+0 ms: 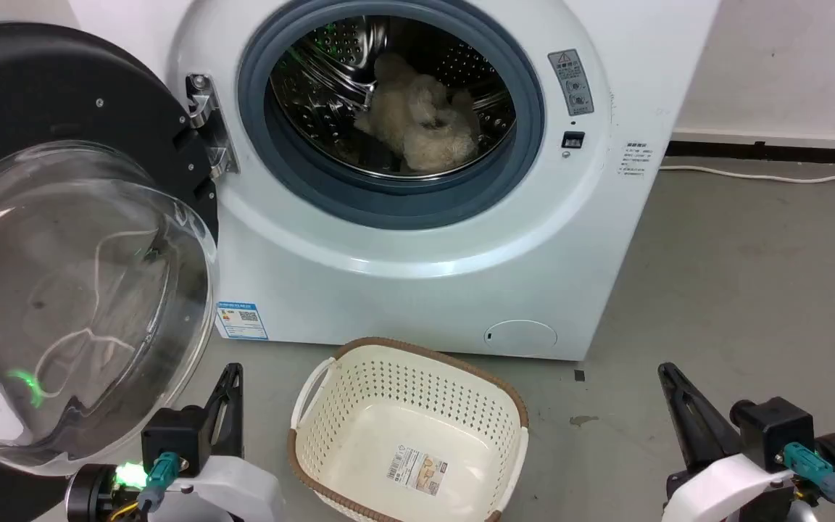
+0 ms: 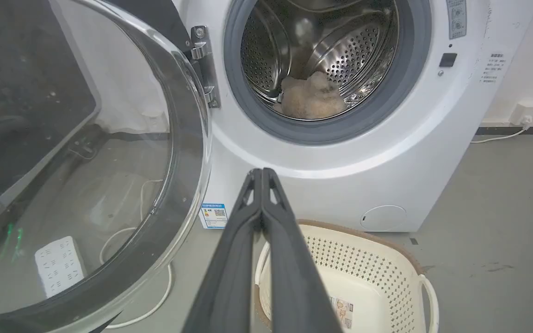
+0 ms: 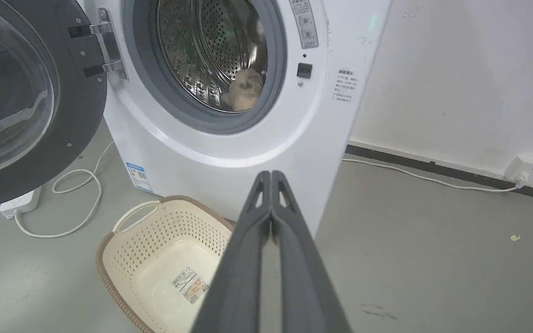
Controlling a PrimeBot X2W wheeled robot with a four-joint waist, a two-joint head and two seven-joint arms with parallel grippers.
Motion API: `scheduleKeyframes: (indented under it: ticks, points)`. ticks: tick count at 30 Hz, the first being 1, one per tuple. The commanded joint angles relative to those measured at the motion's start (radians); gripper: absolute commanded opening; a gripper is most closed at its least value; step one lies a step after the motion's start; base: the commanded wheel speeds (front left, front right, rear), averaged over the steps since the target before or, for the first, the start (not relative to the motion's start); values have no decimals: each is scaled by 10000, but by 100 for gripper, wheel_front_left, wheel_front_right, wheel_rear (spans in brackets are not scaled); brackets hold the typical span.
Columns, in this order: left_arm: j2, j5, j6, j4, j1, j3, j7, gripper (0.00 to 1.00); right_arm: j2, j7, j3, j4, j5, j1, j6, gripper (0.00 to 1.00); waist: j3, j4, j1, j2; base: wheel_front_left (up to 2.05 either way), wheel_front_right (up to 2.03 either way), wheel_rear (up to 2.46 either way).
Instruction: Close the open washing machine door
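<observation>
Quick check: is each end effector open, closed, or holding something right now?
Left end effector: closed, holding nothing.
Right end effector: closed, holding nothing.

The washing machine door is cut off at left; the blue label is illegible

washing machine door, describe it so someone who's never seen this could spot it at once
Find the white washing machine against the wall. The washing machine door hangs open on a hinge left of the drum. Unlike the blue-grey rubber ring round that drum, it has a black rim and domed clear glass.
</observation>
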Motion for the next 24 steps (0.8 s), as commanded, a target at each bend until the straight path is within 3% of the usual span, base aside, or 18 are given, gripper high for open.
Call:
scheduleKeyframes:
  ticks: [1,24]
  points:
    - [1,28,30,-43,-74,7,3,0,43,5,-1,-51,-74,-118,8,0,0,0,-1,0,0,0,0]
    - [1,28,30,-43,-74,7,3,0,43,5,-1,-51,-74,-118,8,0,0,0,-1,0,0,0,0]
